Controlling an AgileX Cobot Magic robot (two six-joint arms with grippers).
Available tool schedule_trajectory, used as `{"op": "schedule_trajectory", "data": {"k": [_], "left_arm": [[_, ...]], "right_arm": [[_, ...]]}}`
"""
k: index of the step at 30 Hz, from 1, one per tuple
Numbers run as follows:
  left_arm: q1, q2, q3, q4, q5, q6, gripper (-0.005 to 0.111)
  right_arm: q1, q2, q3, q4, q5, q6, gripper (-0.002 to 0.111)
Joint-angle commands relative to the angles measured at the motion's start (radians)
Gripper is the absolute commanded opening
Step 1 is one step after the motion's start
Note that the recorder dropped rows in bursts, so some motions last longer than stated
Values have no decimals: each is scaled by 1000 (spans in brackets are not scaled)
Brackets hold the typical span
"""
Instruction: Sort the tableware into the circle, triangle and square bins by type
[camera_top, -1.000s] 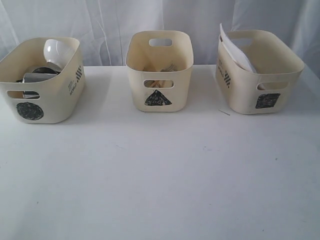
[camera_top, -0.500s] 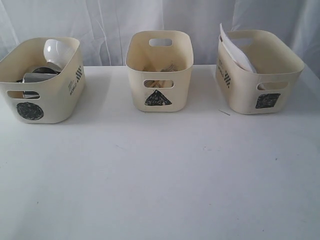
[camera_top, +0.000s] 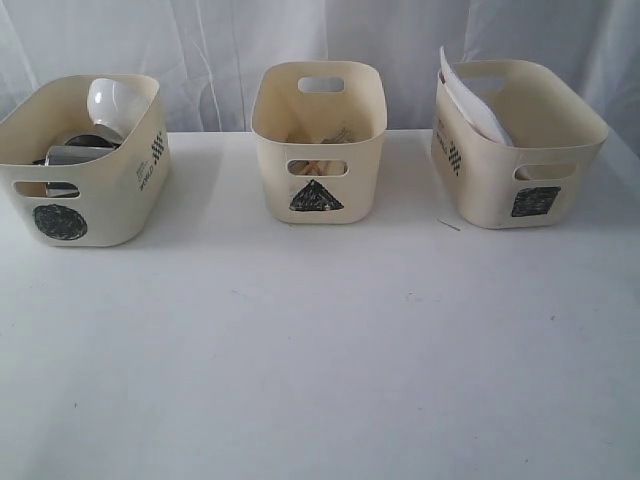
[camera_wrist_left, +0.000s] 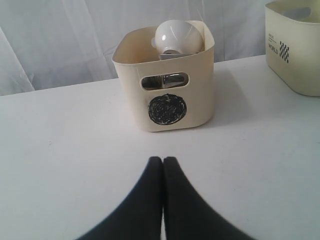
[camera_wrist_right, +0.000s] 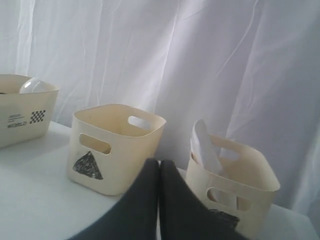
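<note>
Three cream bins stand in a row on the white table. The circle bin (camera_top: 95, 190) at the left holds a white bowl (camera_top: 112, 102) tipped on its side and steel mugs (camera_top: 72, 155). Inside the triangle bin (camera_top: 318, 150) in the middle lie wooden chopsticks (camera_top: 318, 167) and other cutlery. A white square plate (camera_top: 470, 100) leans in the square bin (camera_top: 520, 150) at the right. My left gripper (camera_wrist_left: 163, 160) is shut and empty, hovering in front of the circle bin (camera_wrist_left: 167, 85). Also shut and empty, my right gripper (camera_wrist_right: 159, 162) sits before the triangle bin (camera_wrist_right: 112, 150) and square bin (camera_wrist_right: 235, 185).
A white curtain (camera_top: 400, 40) hangs close behind the bins. A thin dark sliver (camera_top: 449, 224) lies on the table (camera_top: 320, 350) by the square bin. Neither arm shows in the exterior view.
</note>
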Motion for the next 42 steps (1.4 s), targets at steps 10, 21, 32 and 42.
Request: {"op": "schedule_trajectory", "data": {"k": [10, 21, 32, 42], "left_arm": [[-1, -5, 3, -5, -4, -3, 0], [-1, -5, 3, -5, -4, -3, 0], [-1, -5, 3, -5, -4, -3, 0], [-1, -5, 3, -5, -4, -3, 0]], "right_arm": [[6, -121, 53, 430, 237, -360, 0], [6, -121, 53, 539, 277, -496, 0], [6, -121, 53, 539, 277, -494, 0], [6, -121, 53, 539, 277, -494, 0]]}}
